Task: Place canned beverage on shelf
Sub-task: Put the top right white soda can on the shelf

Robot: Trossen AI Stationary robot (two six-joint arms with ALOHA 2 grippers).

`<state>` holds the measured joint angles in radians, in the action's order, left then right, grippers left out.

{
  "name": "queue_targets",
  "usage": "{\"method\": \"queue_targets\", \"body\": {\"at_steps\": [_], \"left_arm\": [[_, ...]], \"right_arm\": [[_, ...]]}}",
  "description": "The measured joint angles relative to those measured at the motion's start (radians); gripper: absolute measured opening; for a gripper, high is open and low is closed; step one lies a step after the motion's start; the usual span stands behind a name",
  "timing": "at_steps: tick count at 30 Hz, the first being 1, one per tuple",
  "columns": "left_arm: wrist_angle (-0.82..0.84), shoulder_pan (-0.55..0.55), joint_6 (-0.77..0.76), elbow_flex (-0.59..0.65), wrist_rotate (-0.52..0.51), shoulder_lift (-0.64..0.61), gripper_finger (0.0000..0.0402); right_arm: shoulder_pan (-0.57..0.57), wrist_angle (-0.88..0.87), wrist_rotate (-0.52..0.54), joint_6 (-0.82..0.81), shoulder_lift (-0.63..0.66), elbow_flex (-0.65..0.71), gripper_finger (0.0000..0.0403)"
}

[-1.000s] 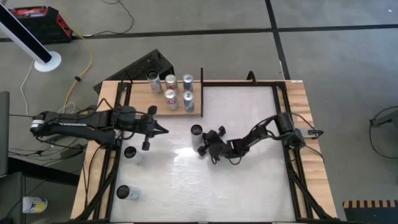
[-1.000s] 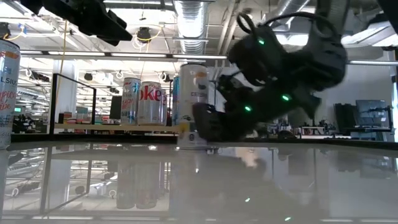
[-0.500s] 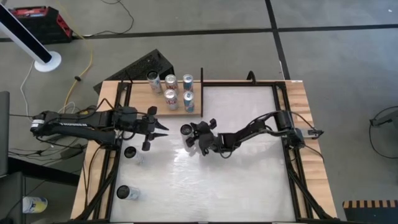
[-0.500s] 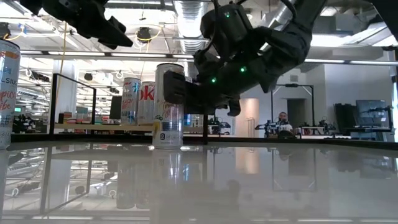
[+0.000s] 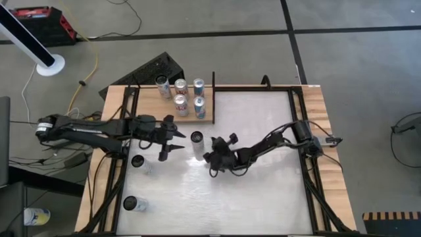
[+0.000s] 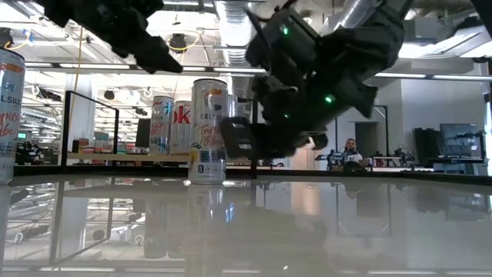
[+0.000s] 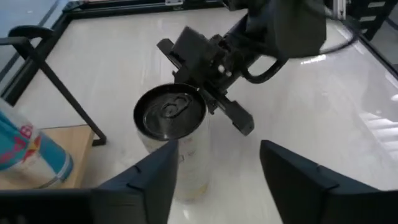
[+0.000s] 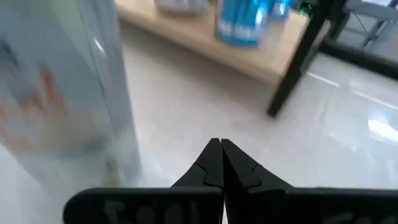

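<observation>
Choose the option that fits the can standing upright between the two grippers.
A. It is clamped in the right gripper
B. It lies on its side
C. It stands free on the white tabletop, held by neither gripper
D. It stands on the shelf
C. The can stands upright on the tabletop; the left gripper is open short of it, the right gripper is shut beside it, and the shelf lies farther back.

A white table (image 5: pixel 263 191) carries a wooden shelf (image 5: pixel 166 110) with five cans (image 5: pixel 181 86), one can (image 5: pixel 196 137) just beside the right claw (image 5: pixel 212 158), and two cans (image 5: pixel 137 161) nearer the front than the left claw (image 5: pixel 176 139).
</observation>
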<state>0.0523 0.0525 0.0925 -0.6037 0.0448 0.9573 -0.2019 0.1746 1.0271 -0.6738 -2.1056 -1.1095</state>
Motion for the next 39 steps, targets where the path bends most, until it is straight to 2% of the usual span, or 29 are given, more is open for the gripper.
{"method": "queue_targets", "body": {"at_steps": [7,10,14,16,21,28,35,39], "left_arm": [[-0.172,0.000,-0.012,-0.002,-0.012,0.079,0.0294],[-0.223,0.000,-0.039,-0.002,-0.067,0.121,0.0330],[-0.288,0.001,-0.051,-0.007,-0.170,0.194,0.0369],[-0.285,0.001,-0.054,-0.020,-0.186,0.230,0.0381],[-0.287,0.000,-0.116,-0.078,-0.179,0.324,0.0388],[-0.247,0.000,-0.167,-0.107,-0.213,0.420,0.0389],[-0.210,0.000,-0.216,-0.107,-0.214,0.414,0.0389],[-0.183,-0.008,-0.229,-0.106,-0.214,0.389,0.0369]], "right_arm": [[-0.052,-0.403,-0.003,-0.335,0.000,0.001,0.0027],[-0.073,-0.569,0.004,-0.494,0.001,0.000,0.0024],[-0.091,-0.690,0.011,-0.605,0.001,0.004,0.0015],[-0.094,-0.696,0.012,-0.613,0.001,0.012,0.0017],[-0.091,-0.695,0.014,-0.613,0.002,0.017,0.0028],[-0.096,-0.694,0.018,-0.613,0.002,0.018,0.0017],[-0.100,-0.691,0.018,-0.615,0.001,0.019,0.0027],[-0.100,-0.692,0.018,-0.620,0.001,0.019,0.0018]]}}
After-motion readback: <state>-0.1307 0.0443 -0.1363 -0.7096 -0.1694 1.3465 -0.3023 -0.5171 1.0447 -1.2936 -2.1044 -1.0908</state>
